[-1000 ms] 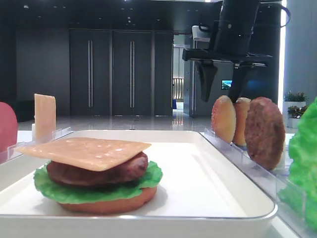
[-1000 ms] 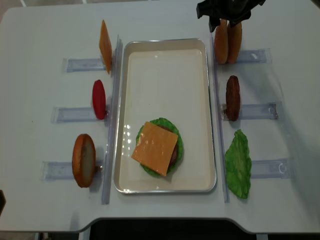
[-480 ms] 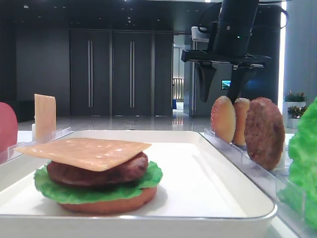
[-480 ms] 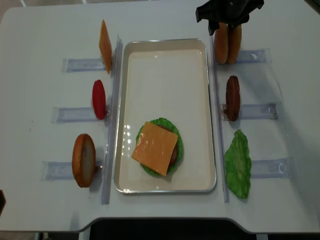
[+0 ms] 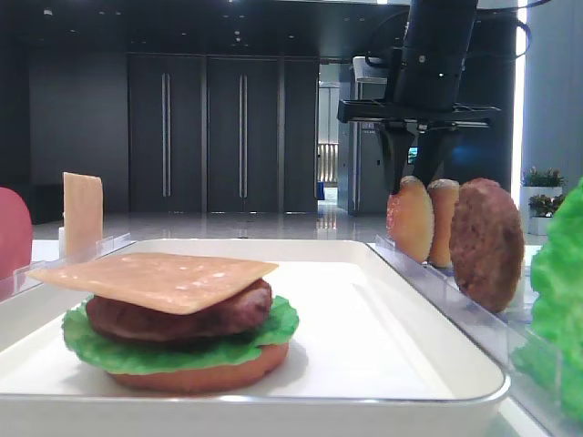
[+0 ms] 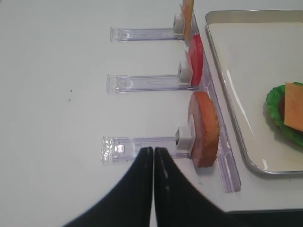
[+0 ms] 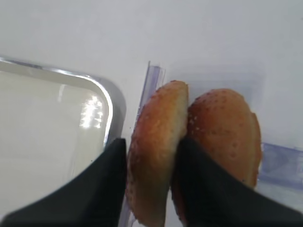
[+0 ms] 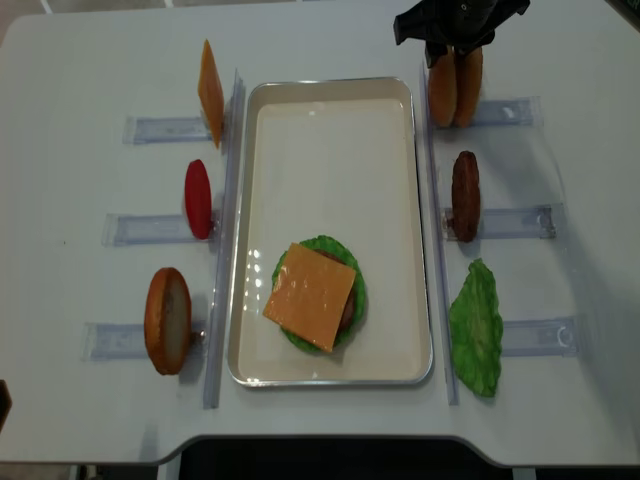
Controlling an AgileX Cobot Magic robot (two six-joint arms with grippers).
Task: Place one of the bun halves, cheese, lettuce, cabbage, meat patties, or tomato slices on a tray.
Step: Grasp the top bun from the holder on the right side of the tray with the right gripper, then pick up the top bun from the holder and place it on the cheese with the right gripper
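White tabletop carried everything, and reading from the left, the left gripper (image 6: 154,163) hung well above bare table just beside the rack (image 6: 142,144) holding a flat bottom bun (image 6: 204,128) on edge; its two dark fingers were pressed together with nothing between them. Next came the tray (image 8: 330,110), bearing a half-built burger: bun base, lettuce (image 8: 352,262), patty and a cheese slice (image 8: 310,296) on top, so a domed top bun looked like the sensible piece to add.

At the far right corner stood two bun halves on edge in a clear rack, touching each other. The right gripper (image 7: 150,182) had its fingers straddling the inner bun half (image 7: 156,151), the one nearer the tray: one finger (image 7: 102,184) lay on its tray-side face and the other was wedged into the seam against the outer bun half (image 7: 227,132). Both fingers appeared to touch the bun, though a firm pinch could not be confirmed.

To do the step well, the grip probably needed to finish closing squarely on the inner half, then lift straight up, so the neighbour was not dragged out or tipped.

In the low side view the right arm (image 5: 437,45) stood nearly vertical over the rack, wrist pointing straight down.
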